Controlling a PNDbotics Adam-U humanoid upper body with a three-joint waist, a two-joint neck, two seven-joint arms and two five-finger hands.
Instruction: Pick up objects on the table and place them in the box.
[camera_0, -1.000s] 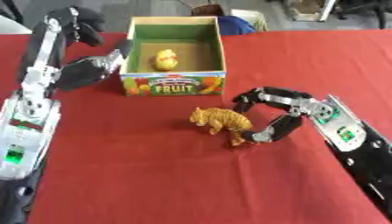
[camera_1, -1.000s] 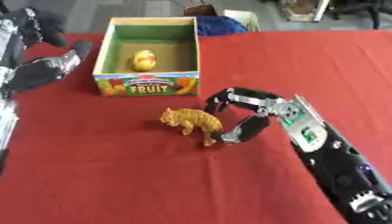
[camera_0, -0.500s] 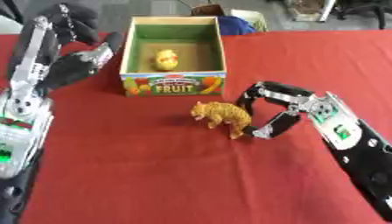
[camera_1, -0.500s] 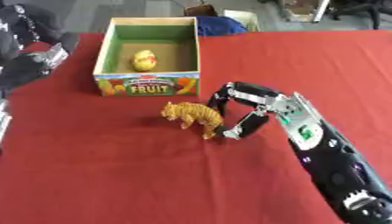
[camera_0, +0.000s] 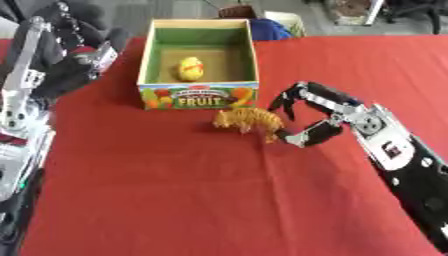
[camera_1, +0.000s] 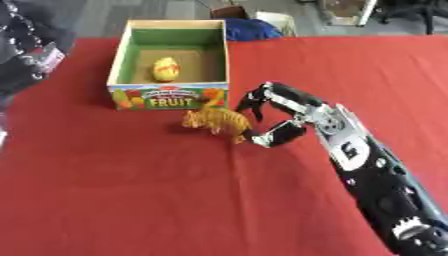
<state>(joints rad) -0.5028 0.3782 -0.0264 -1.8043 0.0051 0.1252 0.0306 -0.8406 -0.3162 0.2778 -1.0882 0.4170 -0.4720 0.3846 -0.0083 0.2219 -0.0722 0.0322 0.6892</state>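
Right hand cupping tiger – contact unclear

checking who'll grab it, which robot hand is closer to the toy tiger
Right. The right robot hand sits just right of the toy tiger, fingers and thumb curved around its rear end. The left robot hand is raised far off to the left, beyond the fruit box.

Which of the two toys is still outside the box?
The striped orange tiger, standing on the red table before the box; the yellow toy lies inside.
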